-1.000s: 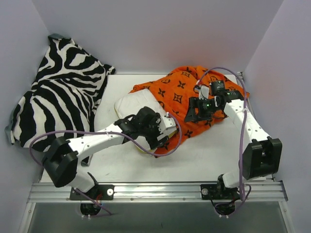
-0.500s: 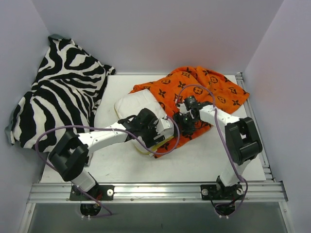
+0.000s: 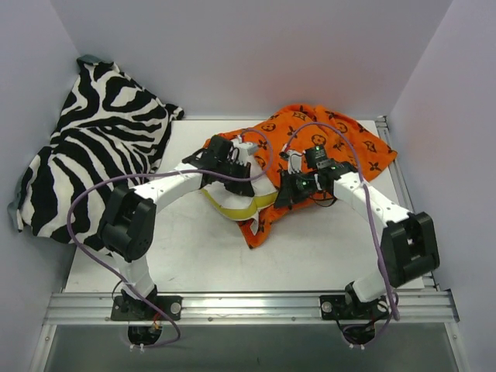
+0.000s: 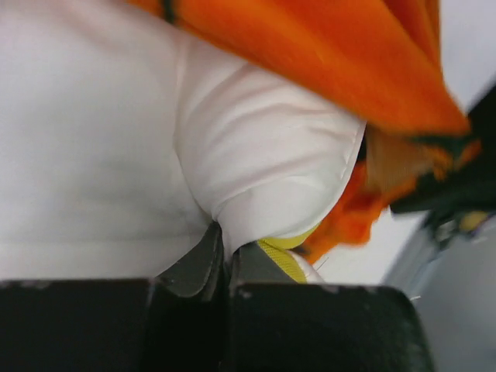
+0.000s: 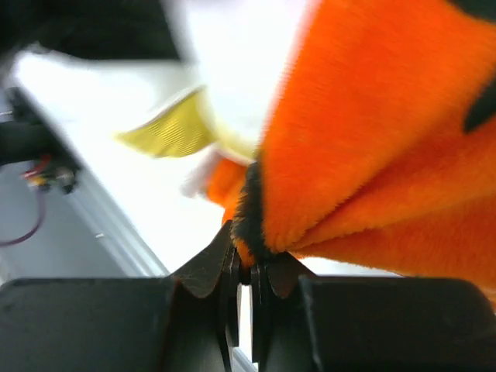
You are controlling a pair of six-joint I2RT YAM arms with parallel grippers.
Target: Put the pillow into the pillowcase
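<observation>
The white pillow (image 3: 246, 194) with yellow piping (image 3: 232, 209) lies mid-table, its far and right parts under the orange pillowcase (image 3: 341, 143). My left gripper (image 3: 246, 169) is at the pillow's near right part, shut on a pinch of its white fabric (image 4: 256, 155); the left gripper (image 4: 226, 242) shows yellow piping (image 4: 285, 260) just beside its jaws and the orange pillowcase (image 4: 325, 54) draped above. My right gripper (image 3: 284, 194) is shut on the pillowcase's edge, to the right of the pillow. In the right wrist view the right gripper (image 5: 249, 262) pinches a fold of the orange pillowcase (image 5: 380, 132).
A black-and-white zebra-striped cloth (image 3: 93, 155) is heaped at the back left against the wall. White walls close in the table on the left, back and right. Purple cables (image 3: 93, 209) loop from both arms over the table (image 3: 325, 256).
My left gripper has moved a little farther in over the pillow and closed on it. My right gripper has closed on the pillowcase's edge; the orange cloth now covers more pillow.
</observation>
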